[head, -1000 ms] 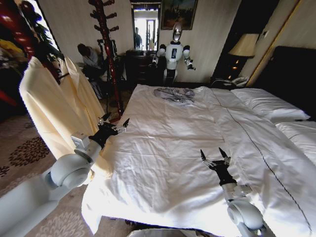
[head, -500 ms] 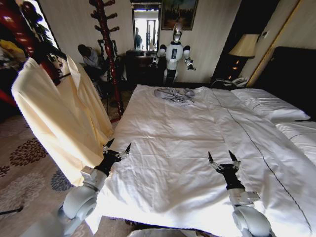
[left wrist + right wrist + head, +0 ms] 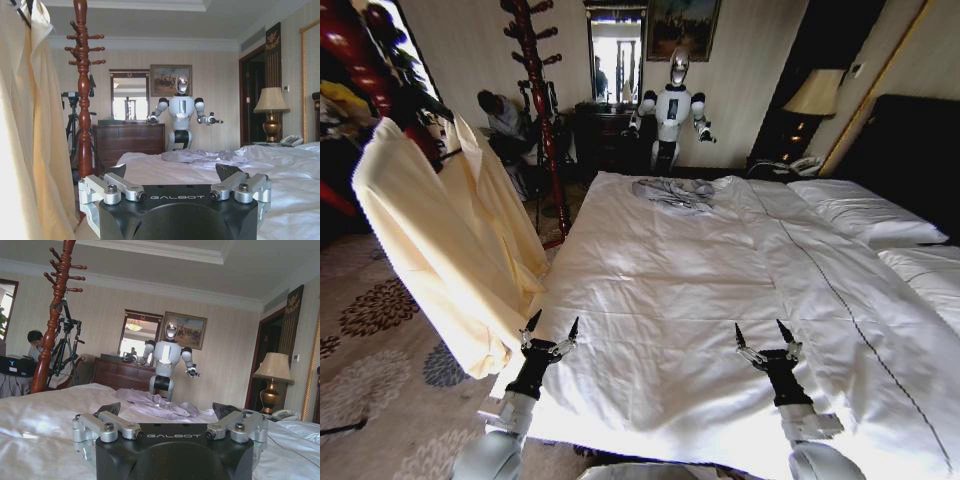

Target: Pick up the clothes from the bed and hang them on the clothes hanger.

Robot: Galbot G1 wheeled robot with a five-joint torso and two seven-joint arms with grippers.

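Bed point(image 3: 720, 300): broad white sheets bare in front of me, pillows off to my right. Nothing cream-yellow lies on it.

Clothes point(image 3: 450, 250): the cream-yellow shirt hangs off the bed, to my left, draped from the shoulders and falling open toward the carpet. In my left wrist view its fabric point(image 3: 30, 140) runs down close beside the camera.

Clothes hanger point(image 3: 448, 153): only a thin dark bit shows at the shirt's collar; I cannot make out its hook or what it hangs from.

Grey garment point(image 3: 672, 192): crumpled at the far end of the bed, untouched; not my job.

Left pincer point(image 3: 548, 333): raised over the near left corner of the bed, just beside the shirt's hem, fingers spread apart, holding nothing.

Right pincer point(image 3: 765, 334): over the near sheet, well apart from the shirt, fingers spread apart, holding nothing.

Progress: I judge the job essentially done. Shirt is up and hanging, both pincers free. What I cannot confirm is whether it sits square on the hanger.
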